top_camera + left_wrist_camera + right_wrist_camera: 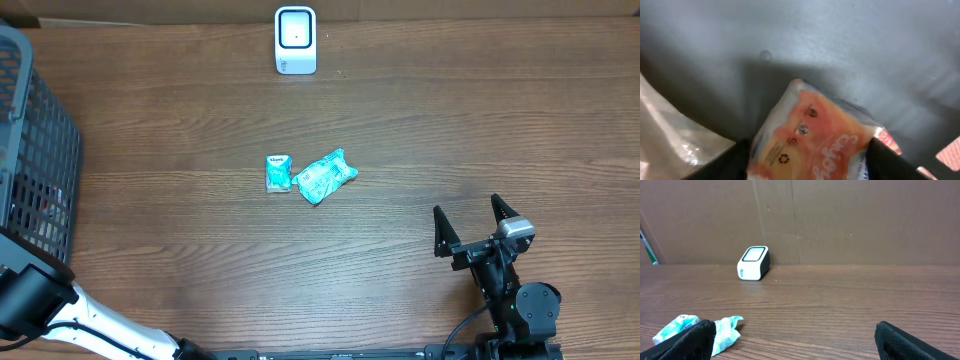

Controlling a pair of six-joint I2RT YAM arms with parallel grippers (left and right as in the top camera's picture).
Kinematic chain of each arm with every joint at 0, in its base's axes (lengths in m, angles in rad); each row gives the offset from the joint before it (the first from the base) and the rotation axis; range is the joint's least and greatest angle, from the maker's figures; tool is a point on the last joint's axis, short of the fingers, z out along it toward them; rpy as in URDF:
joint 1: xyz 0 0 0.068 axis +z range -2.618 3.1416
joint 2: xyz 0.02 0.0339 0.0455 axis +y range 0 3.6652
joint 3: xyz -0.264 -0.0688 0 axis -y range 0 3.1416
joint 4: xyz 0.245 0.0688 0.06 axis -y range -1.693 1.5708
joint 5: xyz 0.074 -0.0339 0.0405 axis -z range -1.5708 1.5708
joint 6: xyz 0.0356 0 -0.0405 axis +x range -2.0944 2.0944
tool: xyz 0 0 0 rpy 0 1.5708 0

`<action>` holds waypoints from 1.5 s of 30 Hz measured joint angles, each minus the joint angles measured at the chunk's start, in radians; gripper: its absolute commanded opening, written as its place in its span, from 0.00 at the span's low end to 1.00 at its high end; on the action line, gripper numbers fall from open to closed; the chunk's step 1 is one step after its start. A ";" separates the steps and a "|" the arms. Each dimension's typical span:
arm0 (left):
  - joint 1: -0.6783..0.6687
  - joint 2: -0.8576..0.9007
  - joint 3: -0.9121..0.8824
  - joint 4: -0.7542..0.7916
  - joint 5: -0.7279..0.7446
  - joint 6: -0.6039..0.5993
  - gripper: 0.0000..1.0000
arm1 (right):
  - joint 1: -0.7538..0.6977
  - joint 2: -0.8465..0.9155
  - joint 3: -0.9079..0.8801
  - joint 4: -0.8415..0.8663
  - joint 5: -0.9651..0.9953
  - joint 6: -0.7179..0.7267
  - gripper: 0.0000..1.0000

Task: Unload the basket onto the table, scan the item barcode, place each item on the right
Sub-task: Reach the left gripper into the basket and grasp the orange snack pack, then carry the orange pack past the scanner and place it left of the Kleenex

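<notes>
In the left wrist view an orange packet (pixel 815 135) with white lettering lies on the grey floor of the basket (pixel 840 40). My left gripper (pixel 807 167) has a dark finger against each side of it and is closing on it. No barcode shows on the packet. From overhead both arms show, the left reaching into the basket (pixel 40 150). The white scanner (pixel 296 40) stands at the table's far edge, also visible in the right wrist view as the scanner (pixel 753 263). My right gripper (pixel 467 206) rests open at the front right, holding nothing.
Two teal packets (pixel 278 172) (pixel 326 176) lie mid-table, ahead and left of the right gripper (pixel 792 330). Inside the basket a clear plastic wrapper (pixel 670 135) lies left of the orange packet, and a red-and-white pack (pixel 950 152) lies to its right.
</notes>
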 measured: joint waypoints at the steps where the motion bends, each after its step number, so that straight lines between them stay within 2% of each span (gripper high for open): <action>1: 0.000 0.000 -0.001 0.006 0.005 0.000 0.24 | 0.000 0.000 0.000 0.000 0.000 0.000 1.00; 4: 0.000 -0.003 -0.001 0.013 0.011 0.002 0.05 | 0.000 0.000 0.000 0.000 0.000 0.000 1.00; 10: 0.000 -0.006 0.003 -0.004 0.013 0.002 0.04 | 0.000 0.000 0.000 0.000 0.000 0.000 1.00; 15: 0.000 -0.006 0.065 -0.142 0.011 -0.021 0.04 | 0.000 0.000 0.000 0.000 0.000 0.000 1.00; 20: 0.000 -0.003 0.277 -0.289 0.079 -0.052 0.04 | 0.000 0.000 0.000 0.000 0.000 0.000 1.00; 25: 0.000 -0.023 0.504 -0.365 0.203 -0.117 0.04 | 0.000 0.000 0.000 0.000 0.000 0.000 1.00; 30: 0.000 -0.130 0.651 -0.372 0.299 -0.203 0.04 | 0.000 0.000 0.000 0.000 0.000 0.000 1.00; 35: -0.016 -0.306 0.705 -0.402 0.381 -0.235 0.05 | 0.000 0.000 0.000 0.000 0.000 0.000 1.00; 39: -0.087 -0.455 0.720 -0.535 0.449 -0.186 0.04 | 0.000 0.000 0.000 -0.001 0.000 0.000 1.00; 45: -0.357 -0.545 0.730 -0.732 0.416 -0.006 0.04 | 0.000 0.000 0.000 0.000 0.000 0.000 1.00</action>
